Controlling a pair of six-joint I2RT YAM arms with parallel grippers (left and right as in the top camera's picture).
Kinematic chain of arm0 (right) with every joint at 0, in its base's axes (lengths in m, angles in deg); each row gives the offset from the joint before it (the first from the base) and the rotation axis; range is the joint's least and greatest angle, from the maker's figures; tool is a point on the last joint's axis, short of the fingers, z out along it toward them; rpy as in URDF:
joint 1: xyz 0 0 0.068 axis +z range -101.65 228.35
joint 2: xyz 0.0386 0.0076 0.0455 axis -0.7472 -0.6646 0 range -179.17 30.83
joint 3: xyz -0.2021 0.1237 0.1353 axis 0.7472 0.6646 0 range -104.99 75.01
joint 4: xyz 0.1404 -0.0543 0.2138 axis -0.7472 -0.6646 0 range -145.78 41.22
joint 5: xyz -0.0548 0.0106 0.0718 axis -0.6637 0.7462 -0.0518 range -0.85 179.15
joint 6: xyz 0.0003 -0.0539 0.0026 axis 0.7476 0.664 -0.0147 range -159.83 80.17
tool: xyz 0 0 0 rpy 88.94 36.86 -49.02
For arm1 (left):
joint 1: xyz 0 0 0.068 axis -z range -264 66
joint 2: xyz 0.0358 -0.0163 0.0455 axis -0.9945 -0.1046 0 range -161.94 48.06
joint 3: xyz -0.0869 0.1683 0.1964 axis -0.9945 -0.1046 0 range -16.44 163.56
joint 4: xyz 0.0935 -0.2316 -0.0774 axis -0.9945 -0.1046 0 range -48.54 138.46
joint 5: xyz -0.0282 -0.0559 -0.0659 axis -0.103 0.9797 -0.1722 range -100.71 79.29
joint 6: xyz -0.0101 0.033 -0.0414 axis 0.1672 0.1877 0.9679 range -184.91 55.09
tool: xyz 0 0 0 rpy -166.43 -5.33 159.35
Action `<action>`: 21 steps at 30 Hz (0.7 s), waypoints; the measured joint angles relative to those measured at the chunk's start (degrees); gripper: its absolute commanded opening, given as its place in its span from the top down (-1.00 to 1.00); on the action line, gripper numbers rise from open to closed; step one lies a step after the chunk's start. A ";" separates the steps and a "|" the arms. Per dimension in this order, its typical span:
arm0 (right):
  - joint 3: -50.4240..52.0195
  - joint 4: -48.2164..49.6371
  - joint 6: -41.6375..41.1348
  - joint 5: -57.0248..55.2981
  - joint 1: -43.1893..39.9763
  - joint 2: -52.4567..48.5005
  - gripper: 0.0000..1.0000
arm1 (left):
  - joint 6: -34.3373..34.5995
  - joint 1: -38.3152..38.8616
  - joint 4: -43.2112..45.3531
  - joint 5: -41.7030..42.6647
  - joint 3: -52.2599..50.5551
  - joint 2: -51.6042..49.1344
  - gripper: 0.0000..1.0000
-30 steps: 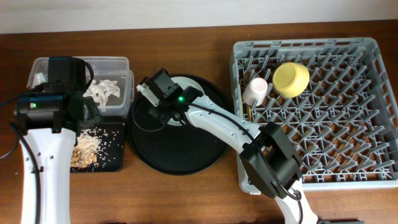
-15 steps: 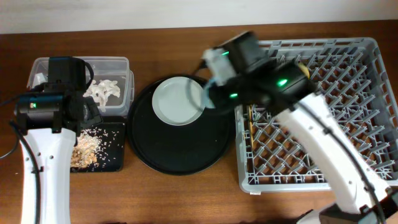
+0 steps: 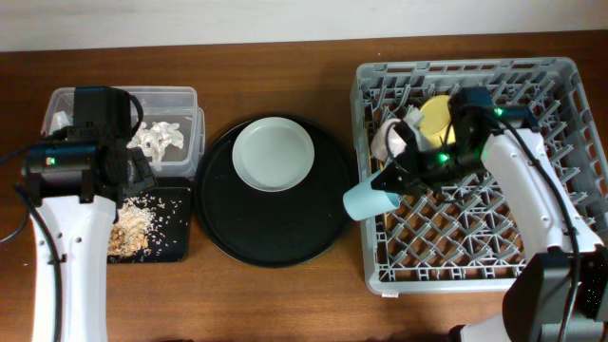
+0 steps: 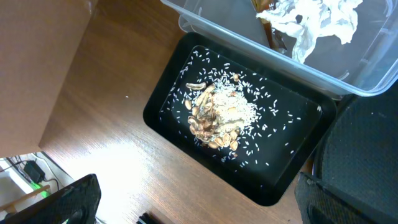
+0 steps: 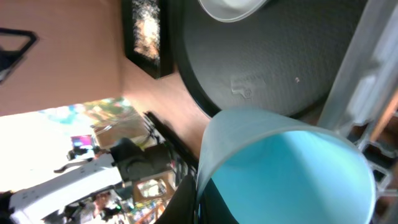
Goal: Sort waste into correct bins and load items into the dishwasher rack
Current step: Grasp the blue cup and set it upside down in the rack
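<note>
Right gripper (image 3: 391, 186) pinches the blue cup (image 3: 368, 200) at the rack's (image 3: 475, 276) left edge.
The cup hangs tilted over that rim, beside the round tray (image 3: 275, 233) holding the plate (image 3: 274, 153). The pink cup (image 3: 388, 141) and bowl (image 3: 435, 116) sit in the rack's back-left corner. The left gripper (image 4: 196, 186), spread wide, hovers over scraps (image 4: 217, 115) in the black tray (image 4: 292, 180).

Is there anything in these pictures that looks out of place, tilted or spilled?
The light-blue cup, gripped by the right gripper, hangs tilted over the dishwasher rack's left rim, not seated between pegs. The plate sits on the round black tray, not in the rack. Nothing looks spilled.
</note>
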 measured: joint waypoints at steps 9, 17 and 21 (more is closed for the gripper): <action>16.11 10.36 10.27 14.21 -11.85 0.09 0.81 | 0.00 0.00 -0.02 0.00 0.00 0.00 -0.99; 17.46 12.55 11.58 14.62 -13.16 0.09 0.79 | 0.00 0.00 -0.02 0.02 0.00 0.00 -0.99; 17.53 12.59 11.63 13.29 -13.27 0.13 0.78 | 0.02 0.00 -0.02 0.02 0.00 0.00 -0.99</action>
